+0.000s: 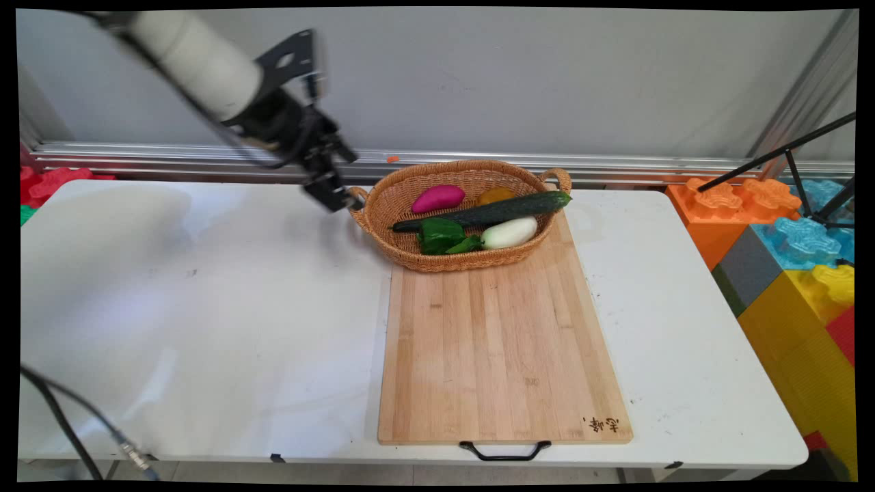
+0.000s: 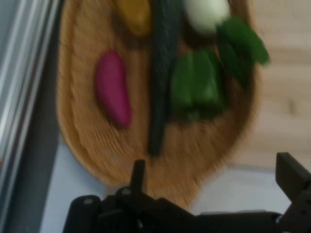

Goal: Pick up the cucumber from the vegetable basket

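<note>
The gripper (image 1: 342, 198) hangs in the air just beside the left handle of the wicker basket (image 1: 383, 225), above the white table (image 1: 205, 307); the main view does not settle whether it touches that handle. In the hand view its two fingers (image 2: 291, 177) stand wide apart with nothing between them, the left one cut off low in the frame and the right one clipped by the picture's edge. The basket sits at the far end of the wooden cutting board (image 1: 502, 348), its near part resting on the board. Inside it a long dark cucumber (image 1: 492, 212) lies slantwise, its tip sticking out over the right rim. A purple sweet potato (image 1: 437, 198) lies near the far wall, and a yellow-orange vegetable (image 1: 495, 195) is mostly hidden behind the cucumber, so its kind is hard to tell. A green pepper (image 1: 437, 236) with some leafy greens (image 1: 466, 244) and a white eggplant (image 1: 509, 232) lie toward the near rim. The hand view is blurred, so the basket's contents are soft there and its top is cut off. The board's black handle (image 1: 504, 451) overhangs the table's near edge. Left of the board the table is open; right of the table, colourful foam blocks (image 1: 786, 239) stand close to its edge, with a black tripod (image 1: 806, 164) over them.
</note>
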### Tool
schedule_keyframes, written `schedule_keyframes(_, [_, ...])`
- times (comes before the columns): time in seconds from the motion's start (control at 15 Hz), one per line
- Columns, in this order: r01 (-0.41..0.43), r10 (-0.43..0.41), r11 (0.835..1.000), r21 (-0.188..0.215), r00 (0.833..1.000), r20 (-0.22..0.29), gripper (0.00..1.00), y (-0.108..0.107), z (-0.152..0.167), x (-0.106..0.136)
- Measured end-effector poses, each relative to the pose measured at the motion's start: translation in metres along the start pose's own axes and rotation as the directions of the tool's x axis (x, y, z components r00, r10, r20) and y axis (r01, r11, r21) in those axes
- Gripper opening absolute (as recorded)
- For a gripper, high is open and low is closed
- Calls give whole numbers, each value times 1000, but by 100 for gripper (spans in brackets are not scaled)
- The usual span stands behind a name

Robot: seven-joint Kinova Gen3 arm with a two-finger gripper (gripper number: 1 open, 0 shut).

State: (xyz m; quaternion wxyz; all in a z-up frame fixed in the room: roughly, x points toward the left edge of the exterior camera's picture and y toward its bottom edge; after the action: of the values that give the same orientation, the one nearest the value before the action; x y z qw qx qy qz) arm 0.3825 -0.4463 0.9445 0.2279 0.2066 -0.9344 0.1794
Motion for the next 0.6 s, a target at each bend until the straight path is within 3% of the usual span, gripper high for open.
schedule_keyframes(0.27, [5, -4, 1000, 30, 1000, -19, 100, -22, 49, 44])
schedule_keyframes(0.6, [6, -6, 1000, 16, 1000, -6, 100, -37, 115, 71])
